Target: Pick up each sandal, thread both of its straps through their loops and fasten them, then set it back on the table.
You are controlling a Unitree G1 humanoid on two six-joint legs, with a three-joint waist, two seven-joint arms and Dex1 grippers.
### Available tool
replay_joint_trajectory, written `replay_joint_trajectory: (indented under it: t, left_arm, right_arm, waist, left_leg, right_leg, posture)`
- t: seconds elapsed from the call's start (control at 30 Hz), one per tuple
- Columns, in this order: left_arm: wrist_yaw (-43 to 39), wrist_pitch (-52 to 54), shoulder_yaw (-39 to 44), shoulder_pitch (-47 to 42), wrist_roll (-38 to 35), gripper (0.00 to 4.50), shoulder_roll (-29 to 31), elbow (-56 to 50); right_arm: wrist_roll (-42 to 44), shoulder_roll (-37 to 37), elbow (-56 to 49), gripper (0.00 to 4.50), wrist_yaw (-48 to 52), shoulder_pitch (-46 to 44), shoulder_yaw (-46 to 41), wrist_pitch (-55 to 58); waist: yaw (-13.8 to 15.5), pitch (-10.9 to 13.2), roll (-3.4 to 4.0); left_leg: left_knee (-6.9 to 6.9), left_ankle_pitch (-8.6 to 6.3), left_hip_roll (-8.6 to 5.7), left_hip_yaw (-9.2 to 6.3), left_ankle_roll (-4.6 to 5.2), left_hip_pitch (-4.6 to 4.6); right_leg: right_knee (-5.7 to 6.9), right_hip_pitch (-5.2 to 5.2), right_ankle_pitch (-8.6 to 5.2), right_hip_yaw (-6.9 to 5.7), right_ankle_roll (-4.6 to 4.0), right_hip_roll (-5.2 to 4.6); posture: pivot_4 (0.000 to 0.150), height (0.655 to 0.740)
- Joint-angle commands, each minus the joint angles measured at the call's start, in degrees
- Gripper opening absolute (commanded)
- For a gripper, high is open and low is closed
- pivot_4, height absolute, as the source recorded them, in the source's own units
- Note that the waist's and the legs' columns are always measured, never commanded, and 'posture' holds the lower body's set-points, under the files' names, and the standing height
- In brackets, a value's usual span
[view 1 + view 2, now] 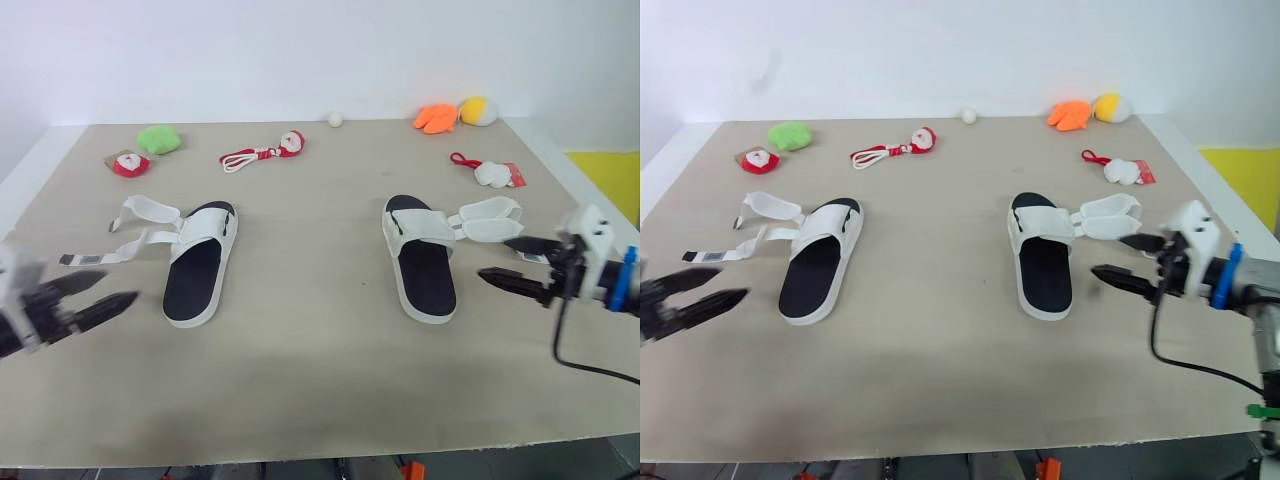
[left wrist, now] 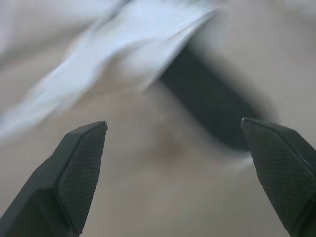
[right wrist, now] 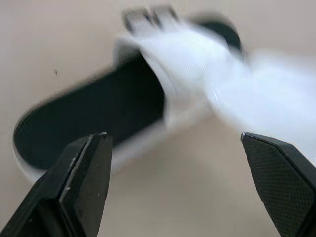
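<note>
Two white sandals with black footbeds lie on the pale wooden table [image 1: 300,360]. The left sandal [image 1: 198,266] has both straps [image 1: 140,225] spread loose to its left. The right sandal [image 1: 421,262] has its straps [image 1: 487,217] lying loose to its right. My left gripper [image 1: 100,290] hovers open just left of the left sandal, below its straps. My right gripper [image 1: 512,262] is open just right of the right sandal, beside its straps. In the right wrist view the right sandal [image 3: 98,113] lies ahead of the wide-apart fingers [image 3: 84,182].
Small toys lie along the table's far edge: a green plush [image 1: 158,139], a red-and-white figure [image 1: 127,163], a Santa with red cord [image 1: 265,152], a white ball [image 1: 335,119], orange [image 1: 436,118] and yellow [image 1: 477,110] plush, and a white-and-red ornament [image 1: 492,174].
</note>
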Motion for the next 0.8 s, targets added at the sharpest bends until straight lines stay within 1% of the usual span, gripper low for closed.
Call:
replay_joint_trajectory:
  t: [0.03,0.1,0.17,0.23,0.33,0.43,0.5,0.6,0.7,0.8]
  left_arm:
    - [2.78,2.73,-8.05,-8.73,-4.21,4.5,-2.81,-7.09]
    - [2.95,3.51,-14.52,-13.71,-4.33,4.5,-5.7,-8.31]
    - [2.96,3.25,-20.23,-17.87,-3.01,4.5,-8.7,-7.72]
    - [2.71,2.02,-25.84,-22.08,-0.9,4.5,-12.57,-5.82]
    - [1.94,0.78,-31.43,-26.07,0.84,4.5,-17.21,-3.76]
    - [2.41,-2.18,-36.87,-30.01,5.44,4.5,-21.36,-0.36]
    - [2.92,-4.0,-38.72,-32.14,7.52,4.5,-23.95,2.0]
    - [4.17,-6.51,-39.67,-34.63,9.44,4.5,-27.98,4.71]
    - [4.11,-7.85,-40.33,-34.81,11.15,4.5,-29.39,5.71]
    - [4.1,-8.57,-40.81,-34.23,12.05,4.5,-30.09,5.86]
  right_arm:
    - [-8.28,1.04,-10.98,4.47,-9.24,0.16,2.72,-4.01]
    - [-12.84,2.5,-14.61,4.47,-13.96,-0.1,5.1,-5.36]
    - [-18.28,2.95,-16.38,4.47,-17.7,-0.14,7.12,-9.02]
    - [-26.14,2.29,-17.51,4.47,-22.58,-0.56,9.38,-12.01]
    - [-34.08,1.93,-20.06,4.47,-25.86,-0.68,12.33,-11.86]
    - [-40.38,2.08,-21.71,4.47,-26.87,-0.48,14.96,-9.55]
    - [-43.3,2.38,-22.11,4.47,-26.95,0.03,16.04,-7.9]
    - [-46.99,4.76,-21.78,4.47,-28.54,-0.65,17.4,-4.42]
    - [-49.94,7.37,-21.75,4.47,-29.07,-1.82,19.41,-2.2]
    - [-51.74,11.52,-20.55,4.47,-29.88,-3.4,21.77,0.4]
  waist:
    - [0.1,0.0,-0.01]
    - [0.13,-0.02,-0.02]
    - [0.16,-0.02,-0.02]
    - [0.18,-0.02,-0.03]
    - [0.17,-0.02,-0.03]
    - [0.16,-0.02,-0.03]
    - [0.29,-0.03,-0.03]
    - [0.35,-0.03,-0.04]
    - [0.13,-0.03,-0.04]
    - [0.04,-0.04,-0.03]
  left_leg:
    - [0.03,0.0,-0.02,0.0,-0.01,-0.01]
    - [0.07,0.01,-0.04,0.01,-0.02,-0.04]
    - [0.08,0.01,-0.07,0.02,-0.02,-0.04]
    - [0.09,0.01,-0.09,0.02,-0.02,-0.06]
    - [0.09,0.01,-0.09,0.01,-0.02,-0.06]
    - [0.09,0.01,-0.09,0.0,-0.02,-0.05]
    - [0.11,0.02,-0.1,0.0,-0.01,-0.05]
    - [0.22,0.02,-0.12,0.0,0.0,-0.08]
    - [0.26,0.02,-0.11,0.0,0.01,-0.08]
    - [0.25,0.05,-0.09,-0.03,0.06,-0.06]
  right_leg:
    - [0.0,0.01,0.02,0.0,0.03,-0.01]
    - [-0.02,0.02,0.05,0.05,0.08,-0.02]
    - [-0.02,0.02,0.06,0.09,0.1,-0.02]
    - [-0.02,0.0,0.07,0.1,0.1,-0.02]
    - [-0.01,-0.01,0.14,0.1,-0.02,-0.01]
    - [-0.01,-0.01,0.16,0.11,-0.06,0.02]
    - [-0.01,0.01,0.16,0.11,-0.05,0.02]
    - [-0.01,0.03,0.18,0.12,-0.01,0.0]
    - [0.0,0.03,0.18,0.12,0.03,0.02]
    - [0.02,0.03,0.18,0.12,0.05,0.05]
  posture:
    - [0.15,0.74]
    - [0.15,0.74]
    - [0.15,0.74]
    - [0.15,0.74]
    - [0.15,0.74]
    - [0.15,0.74]
    - [0.15,0.74]
    - [0.15,0.74]
    - [0.15,0.74]
    - [0.15,0.74]
